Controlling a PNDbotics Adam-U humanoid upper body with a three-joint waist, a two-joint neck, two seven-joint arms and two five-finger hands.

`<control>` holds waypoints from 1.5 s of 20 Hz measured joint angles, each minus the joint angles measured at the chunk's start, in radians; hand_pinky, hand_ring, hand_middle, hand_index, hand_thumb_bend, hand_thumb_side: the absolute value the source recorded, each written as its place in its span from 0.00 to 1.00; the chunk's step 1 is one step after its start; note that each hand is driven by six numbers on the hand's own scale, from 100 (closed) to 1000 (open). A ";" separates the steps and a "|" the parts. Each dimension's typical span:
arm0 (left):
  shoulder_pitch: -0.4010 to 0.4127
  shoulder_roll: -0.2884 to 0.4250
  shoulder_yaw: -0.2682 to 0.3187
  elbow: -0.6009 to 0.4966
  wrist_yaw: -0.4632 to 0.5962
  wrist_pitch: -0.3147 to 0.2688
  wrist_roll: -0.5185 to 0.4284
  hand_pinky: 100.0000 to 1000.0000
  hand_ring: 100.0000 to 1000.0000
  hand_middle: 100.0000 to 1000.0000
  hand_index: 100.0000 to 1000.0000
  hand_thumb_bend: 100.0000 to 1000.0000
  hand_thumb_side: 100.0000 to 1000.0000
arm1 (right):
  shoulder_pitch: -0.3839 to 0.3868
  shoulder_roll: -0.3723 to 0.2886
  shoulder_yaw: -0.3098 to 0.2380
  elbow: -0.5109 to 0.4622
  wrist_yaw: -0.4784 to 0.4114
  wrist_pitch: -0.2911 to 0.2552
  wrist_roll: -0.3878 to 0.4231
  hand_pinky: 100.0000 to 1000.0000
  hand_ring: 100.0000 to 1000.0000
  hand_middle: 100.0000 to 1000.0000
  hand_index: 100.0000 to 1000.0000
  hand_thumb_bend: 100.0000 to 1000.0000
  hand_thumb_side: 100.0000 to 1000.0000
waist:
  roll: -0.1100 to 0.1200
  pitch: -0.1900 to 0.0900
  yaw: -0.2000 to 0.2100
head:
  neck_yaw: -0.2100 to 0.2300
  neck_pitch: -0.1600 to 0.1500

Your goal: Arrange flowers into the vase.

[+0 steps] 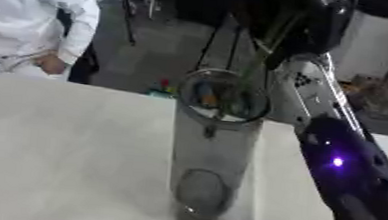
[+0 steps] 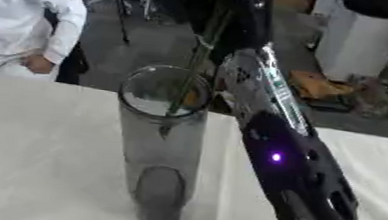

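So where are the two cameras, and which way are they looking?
Left eye view: in the robot's head, looking down at the glass vase on the table; the right arm shows.
Right eye view: beside it, facing the same way; the same arm shows.
Both share the vase, a green stem and the table.

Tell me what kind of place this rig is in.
Probably a lab or workshop, not a home. A tall clear glass vase stands on a plain white table; behind are a bare grey floor, dark equipment stands and a white cylindrical unit.
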 measured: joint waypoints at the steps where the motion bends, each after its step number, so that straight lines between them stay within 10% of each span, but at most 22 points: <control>1: -0.001 0.000 0.000 0.000 0.000 0.000 0.000 0.77 0.93 0.88 0.96 0.00 1.00 | 0.000 0.001 0.000 0.002 0.000 -0.002 -0.016 0.00 0.00 0.00 0.00 0.15 0.33 | 0.000 0.000 0.000 | 0.000 0.000; 30: -0.008 -0.001 0.004 0.000 0.001 -0.001 0.001 0.77 0.93 0.87 0.96 0.00 1.00 | 0.026 0.001 0.027 0.036 0.238 0.111 -0.314 0.00 0.00 0.00 0.00 0.20 0.38 | -0.010 0.000 -0.013 | 0.008 0.000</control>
